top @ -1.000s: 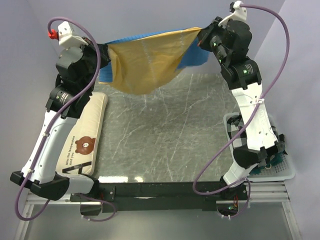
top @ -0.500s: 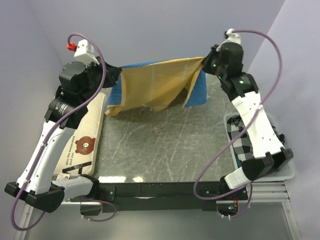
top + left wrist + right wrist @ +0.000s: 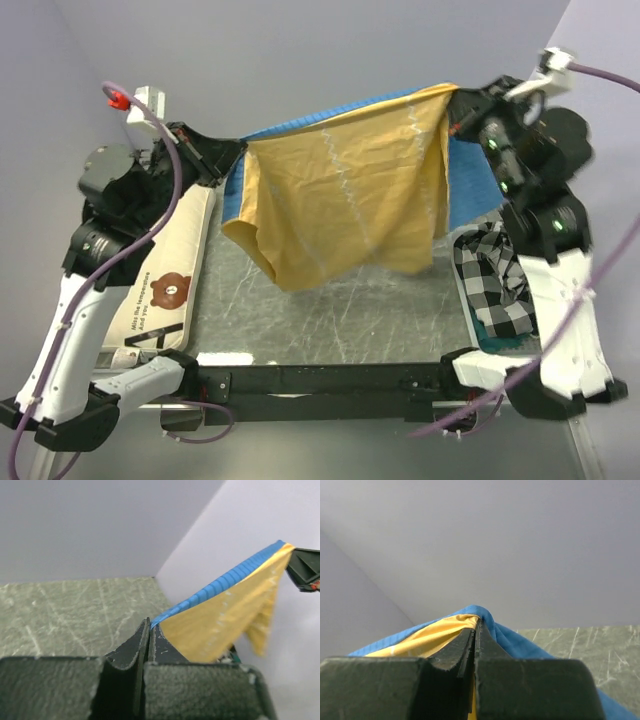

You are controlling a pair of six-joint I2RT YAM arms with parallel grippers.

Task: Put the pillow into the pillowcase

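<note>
Pillowcase (image 3: 350, 190) first: my left hand (image 3: 149, 627) is clamped tight on one top corner of it, with the blue edge and yellow face running out from between the pressed-together fingers. My right hand (image 3: 476, 627) is squeezed just as tight on the opposite corner, where a fold of blue and yellow cloth humps over the fingertips.

A second ago the case was bunched between the two hands at the far side, sagging in a narrow swag. Since then I have swung both arms to the right, the right one well out to its side. Now the cloth hangs as a broad yellow sheet with pale zigzag lines, its top edge fairly taut and a strip of blue showing behind. The lower edge droops in a loose curl toward the bench (image 3: 330, 310), and I cannot tell whether it touches.

I read this as shaking the case out to find its mouth, though I cannot tell from here which edge is the open one.

The pillow (image 3: 170, 270) has not moved. It lies flat along the left side of the bench, bear print up, partly under my left arm and clear of the case. With both hands occupied, nothing is free to fetch it yet.

Moving the right arm has uncovered a black-and-white checked cloth (image 3: 495, 275) heaped at the right edge. The bench top is grey-green and veined like marble. Plain pale walls (image 3: 300, 60) close in on the far side and both flanks.
</note>
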